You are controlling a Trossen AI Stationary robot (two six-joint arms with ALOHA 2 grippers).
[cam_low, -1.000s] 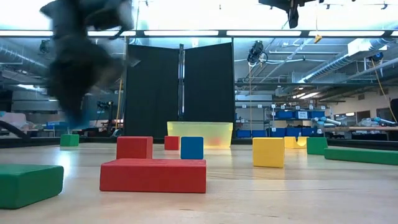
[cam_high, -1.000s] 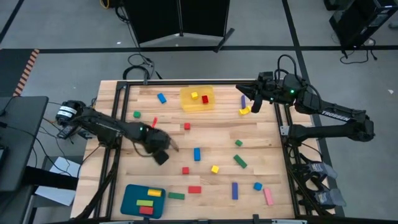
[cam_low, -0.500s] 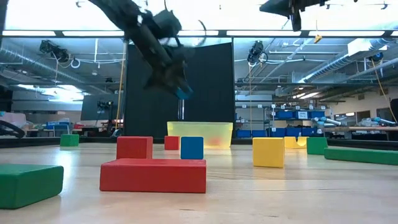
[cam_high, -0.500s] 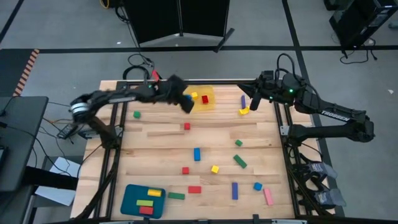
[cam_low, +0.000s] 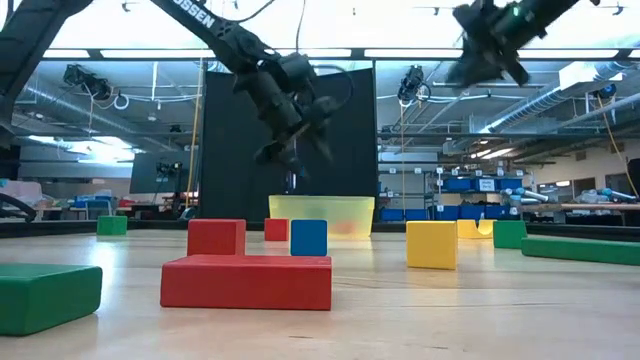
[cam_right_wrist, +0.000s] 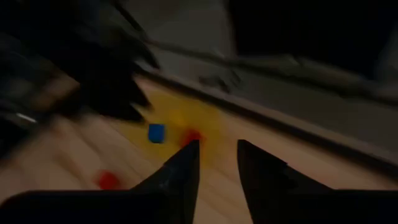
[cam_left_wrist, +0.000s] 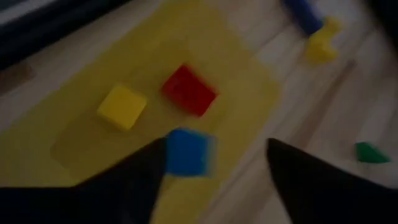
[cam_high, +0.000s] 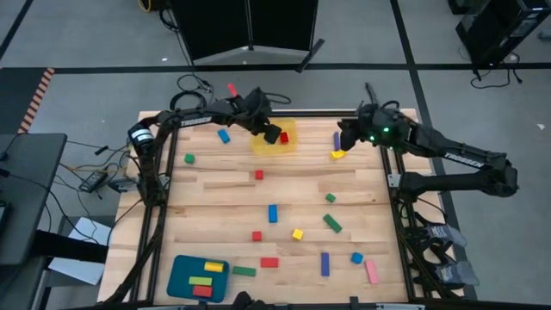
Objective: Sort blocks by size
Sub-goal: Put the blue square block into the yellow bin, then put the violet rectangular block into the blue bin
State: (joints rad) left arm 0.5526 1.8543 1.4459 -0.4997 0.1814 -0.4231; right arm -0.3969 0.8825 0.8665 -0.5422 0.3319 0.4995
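Observation:
My left gripper is open over the translucent yellow tray at the table's far edge. A blue cube shows blurred between its spread fingers. In the right wrist view this cube is below the gripper and apart from it. A yellow cube and a red cube lie in the tray. My right gripper is open and empty near a purple bar and a yellow block. Many more blocks lie scattered on the table.
A teal tray at the near left holds yellow, green and red bars. Loose blocks include a blue one, a green one, red ones, a green bar and a pink bar.
My left gripper has swung up from the table's left middle to the far edge, over the yellow tray, carrying the blue cube. The cube was at its fingertips half a second ago and now shows below them. My right gripper has moved lower.

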